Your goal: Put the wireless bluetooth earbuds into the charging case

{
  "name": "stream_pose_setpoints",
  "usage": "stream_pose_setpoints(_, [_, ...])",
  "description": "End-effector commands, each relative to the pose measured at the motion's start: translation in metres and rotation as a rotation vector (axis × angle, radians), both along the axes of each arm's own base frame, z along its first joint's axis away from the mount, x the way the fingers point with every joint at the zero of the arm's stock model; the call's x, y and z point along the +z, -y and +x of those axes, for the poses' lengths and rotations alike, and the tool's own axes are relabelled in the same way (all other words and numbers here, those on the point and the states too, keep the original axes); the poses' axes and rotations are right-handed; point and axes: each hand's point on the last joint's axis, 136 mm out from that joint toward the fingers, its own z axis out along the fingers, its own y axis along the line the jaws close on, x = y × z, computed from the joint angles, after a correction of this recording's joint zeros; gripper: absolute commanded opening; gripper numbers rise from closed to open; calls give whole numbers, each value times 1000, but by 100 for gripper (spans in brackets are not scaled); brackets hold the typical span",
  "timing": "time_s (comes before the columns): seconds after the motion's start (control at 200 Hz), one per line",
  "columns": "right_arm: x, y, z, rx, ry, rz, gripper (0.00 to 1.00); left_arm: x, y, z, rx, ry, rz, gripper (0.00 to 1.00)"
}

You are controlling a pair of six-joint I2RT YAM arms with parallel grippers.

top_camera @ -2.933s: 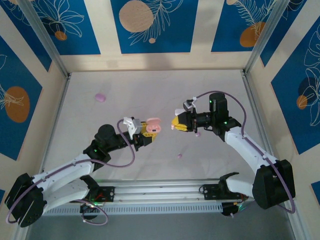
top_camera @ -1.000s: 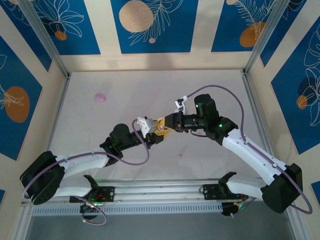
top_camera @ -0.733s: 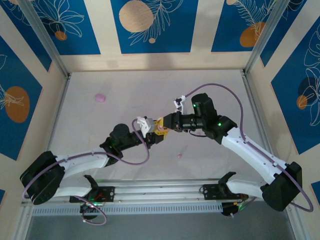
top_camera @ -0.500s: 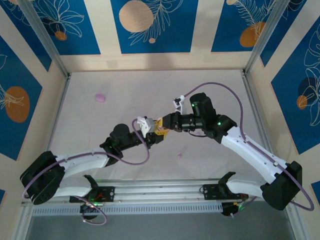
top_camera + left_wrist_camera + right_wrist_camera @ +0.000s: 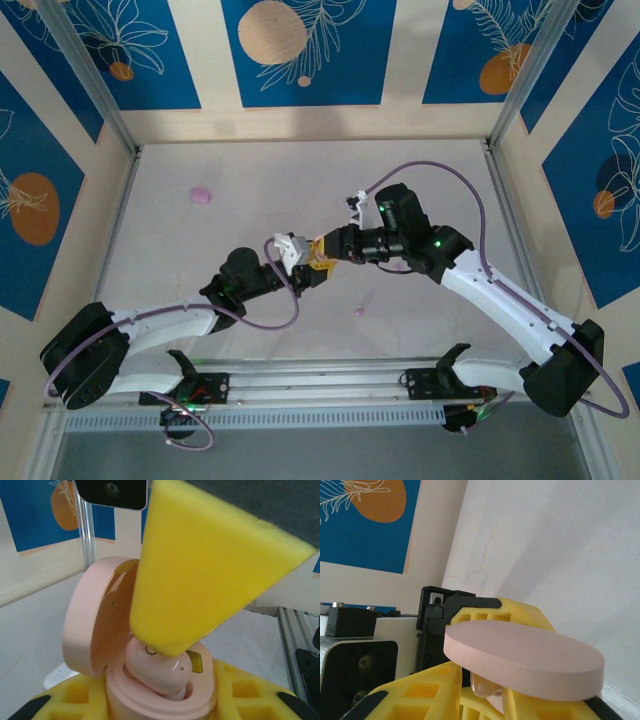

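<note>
We see right arm (image 5: 480, 290) nudged left since a second ago. Table (image 5: 300, 180) centre: left gripper (image 5: 314, 270) clamped on open pink charging case (image 5: 92, 630). Right gripper (image 5: 326, 248) part open; its finger (image 5: 200, 570) tops pink earbud (image 5: 160, 672) seated in case.

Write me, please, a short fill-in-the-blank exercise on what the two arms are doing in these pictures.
1. The left gripper holds a pink charging case whose lid stands ____.
2. In the case sits an earbud of ____ colour.
3. The finger of the right gripper that comes down onto the earbud is ____.

Missing words: open; pink; yellow.
</note>
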Motion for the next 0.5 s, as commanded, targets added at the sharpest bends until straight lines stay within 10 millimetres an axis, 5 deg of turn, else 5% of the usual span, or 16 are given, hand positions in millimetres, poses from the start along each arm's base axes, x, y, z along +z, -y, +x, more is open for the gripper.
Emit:
stream_pose_setpoints(0.0, [-5,6,-10,20,-18,-52,30,38,0,-5,-3,80,-90,32])
stream_pose_setpoints(0.28, [30,20,-20,22,102,4,37,36,-4,-5,12,85,-79,32])
stream_pose_setpoints(0.495, [48,51,-14,-97,237,6,40,35,-7,-7,15,89,-74,32])
